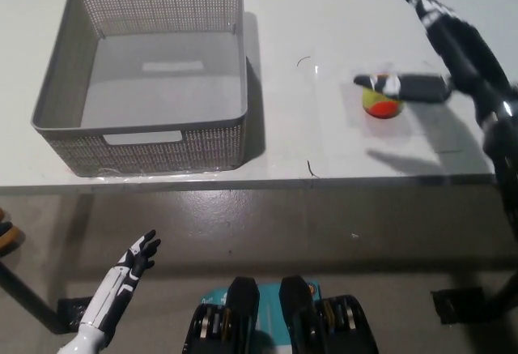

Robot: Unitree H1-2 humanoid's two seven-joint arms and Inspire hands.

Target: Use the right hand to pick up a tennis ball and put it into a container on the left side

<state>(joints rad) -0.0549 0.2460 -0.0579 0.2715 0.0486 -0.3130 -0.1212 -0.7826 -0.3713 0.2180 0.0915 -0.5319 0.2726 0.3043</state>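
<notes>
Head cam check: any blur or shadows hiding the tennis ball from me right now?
Head view: the right hand is slightly motion-blurred above the tennis ball, one finger crossing the ball's top, so it is only partly visible; the hand's soft shadow falls on the white table below and right of the ball; the grey basket is sharp, evenly lit, without glare; the left hand hangs low, in focus.

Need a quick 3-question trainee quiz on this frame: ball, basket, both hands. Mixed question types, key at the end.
1. True or false: the tennis ball already lies inside the grey basket.
2. Which hand is over the ball? A) white left hand B) black right hand
3. Fill in: the left hand rests low at the picture's lower ____, below the table edge.

Key: 1 false, the ball is on the table right of the basket. 2 B, fingers spread, not closed on it. 3 left.
</notes>
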